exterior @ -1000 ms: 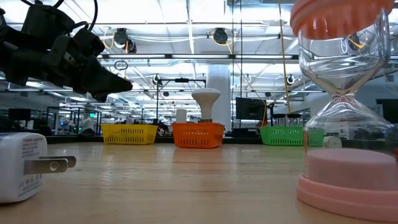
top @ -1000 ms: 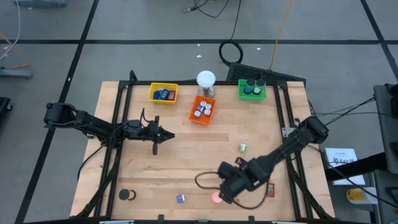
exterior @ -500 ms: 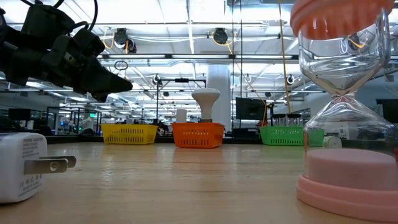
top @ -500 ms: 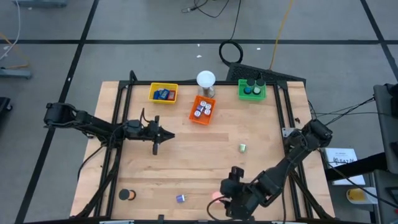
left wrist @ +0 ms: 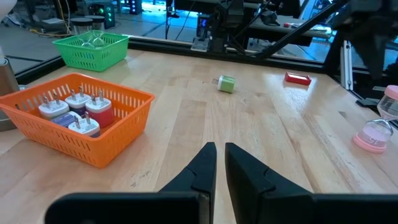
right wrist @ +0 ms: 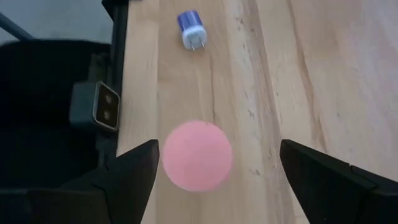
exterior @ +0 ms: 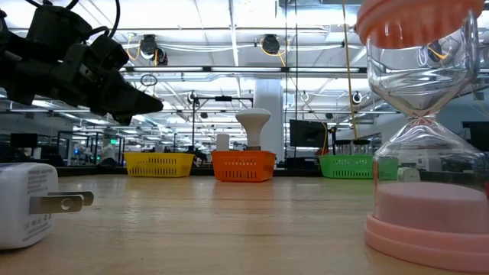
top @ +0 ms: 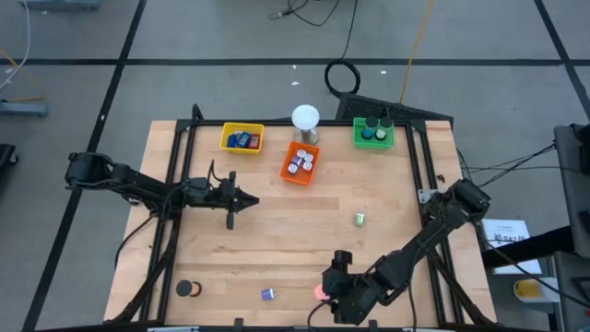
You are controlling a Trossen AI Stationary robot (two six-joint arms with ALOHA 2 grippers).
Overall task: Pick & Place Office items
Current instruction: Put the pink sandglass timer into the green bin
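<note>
Right end effector spread wide above pink hourglass; left end effector clenched, empty.

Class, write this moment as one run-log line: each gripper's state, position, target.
right gripper: open, above pink hourglass at near edge | left gripper: shut, waiting mid-left | nothing held | orange tray: holds plugs
</note>
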